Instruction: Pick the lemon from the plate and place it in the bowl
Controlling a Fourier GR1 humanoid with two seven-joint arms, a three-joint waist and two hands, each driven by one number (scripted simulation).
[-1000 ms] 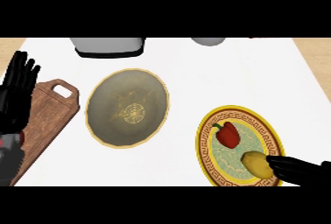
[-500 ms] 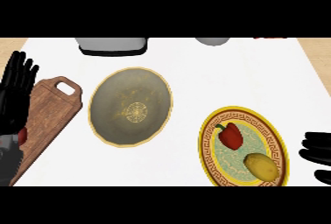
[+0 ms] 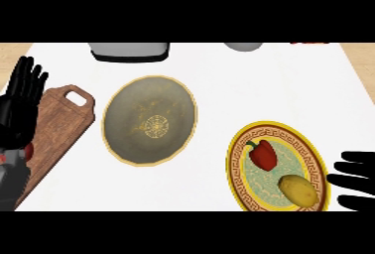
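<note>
Right hand point(image 3: 356, 181): at the counter's right edge, fingers straight and spread, holding nothing; I see it has drawn back off the lemon since a second ago. Lemon point(image 3: 299, 190): unlifted, on the plate point(image 3: 238, 163) near the front right corner, beside a red pepper point(image 3: 264, 154). Bowl point(image 3: 149, 120): mid-counter, well apart. I judge the pick not begun. Left hand point(image 3: 20, 101): resting open, left edge.

Yellow lemon point(image 3: 298, 190) on plate point(image 3: 240, 149)
</note>
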